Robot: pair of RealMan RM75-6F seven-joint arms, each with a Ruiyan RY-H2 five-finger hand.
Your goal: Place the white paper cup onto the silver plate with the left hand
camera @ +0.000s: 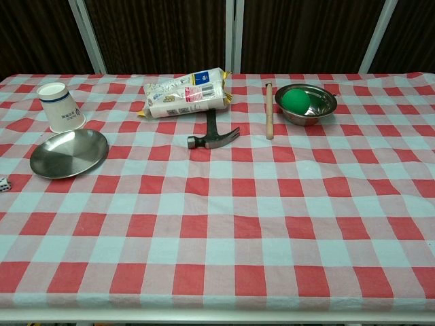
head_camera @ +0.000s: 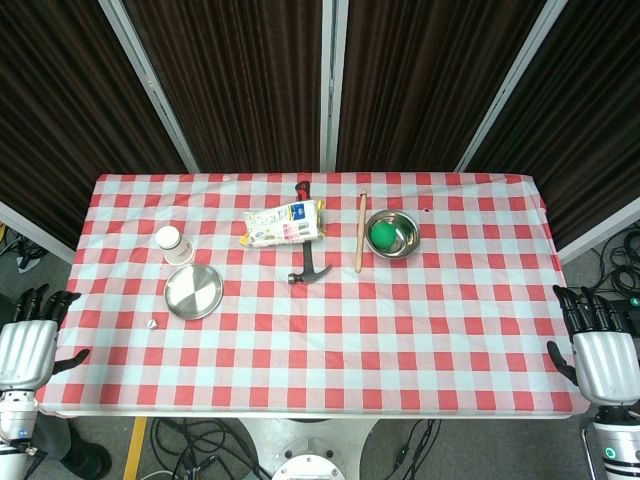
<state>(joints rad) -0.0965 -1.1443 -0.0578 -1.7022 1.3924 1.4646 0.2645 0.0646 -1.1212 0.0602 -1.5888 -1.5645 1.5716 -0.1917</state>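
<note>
The white paper cup (head_camera: pixel 173 244) (camera: pixel 60 106) stands upside down on the checked cloth at the left, just behind the silver plate (head_camera: pixel 193 291) (camera: pixel 68 152), which lies bare. My left hand (head_camera: pixel 28 343) hangs off the table's left front corner, fingers apart, holding nothing, well short of both. Off the right front corner my right hand (head_camera: pixel 600 350) is likewise open and holds nothing. Neither hand shows in the chest view.
A white food packet (head_camera: pixel 284 224) (camera: pixel 185 93), a hammer (head_camera: pixel 307 245) (camera: pixel 214 134) and a wooden stick (head_camera: pixel 360 232) (camera: pixel 268 110) lie mid-table. A steel bowl (head_camera: pixel 392 232) (camera: pixel 306 103) holds a green ball. A small die (camera: pixel 3 183) sits by the plate's front left.
</note>
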